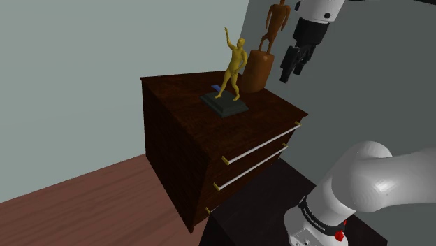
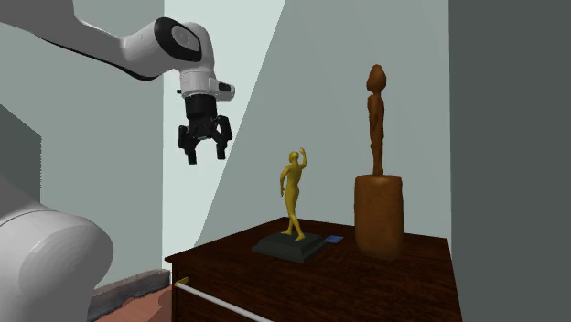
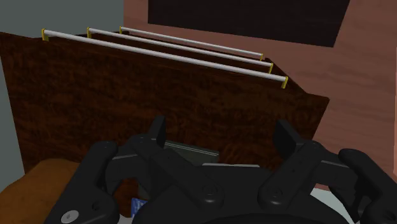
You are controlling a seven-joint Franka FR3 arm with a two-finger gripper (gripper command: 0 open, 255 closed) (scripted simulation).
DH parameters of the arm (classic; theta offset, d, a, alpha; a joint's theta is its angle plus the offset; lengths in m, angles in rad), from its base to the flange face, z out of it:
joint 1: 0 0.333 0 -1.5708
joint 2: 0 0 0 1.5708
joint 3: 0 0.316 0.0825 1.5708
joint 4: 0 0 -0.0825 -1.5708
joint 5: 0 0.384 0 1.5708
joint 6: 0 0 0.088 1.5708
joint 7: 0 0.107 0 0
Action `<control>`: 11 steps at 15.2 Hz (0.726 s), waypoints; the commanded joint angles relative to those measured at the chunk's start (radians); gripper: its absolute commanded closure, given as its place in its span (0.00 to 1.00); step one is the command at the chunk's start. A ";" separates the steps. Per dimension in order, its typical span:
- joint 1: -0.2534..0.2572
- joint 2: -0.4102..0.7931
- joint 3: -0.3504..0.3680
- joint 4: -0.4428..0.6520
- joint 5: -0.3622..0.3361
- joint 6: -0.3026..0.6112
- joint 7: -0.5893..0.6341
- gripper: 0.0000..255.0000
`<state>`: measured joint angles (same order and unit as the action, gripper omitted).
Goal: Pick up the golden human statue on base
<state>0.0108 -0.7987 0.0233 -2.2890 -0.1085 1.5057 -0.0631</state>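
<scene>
open gripper high over the dresser, fingers spread, nothing held.
near the middle of the dresser top: gold statue, upright on a dark base, one arm raised, well apart from the gripper. behind it on the same top, a taller brown figure on a rounded pedestal, head cut off in the shoulder view. just beside the base, a small blue thing, too small to name. in the wrist view, one corner of the base between the fingers, the rest hidden by the hand. small print on the arm's collar, too small to read.
</scene>
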 commanded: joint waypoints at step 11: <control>-0.013 0.250 -0.097 0.114 -0.012 0.302 -0.071 0.00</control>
<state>-0.0026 -0.5765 -0.0663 -2.1883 -0.1225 1.7751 -0.1291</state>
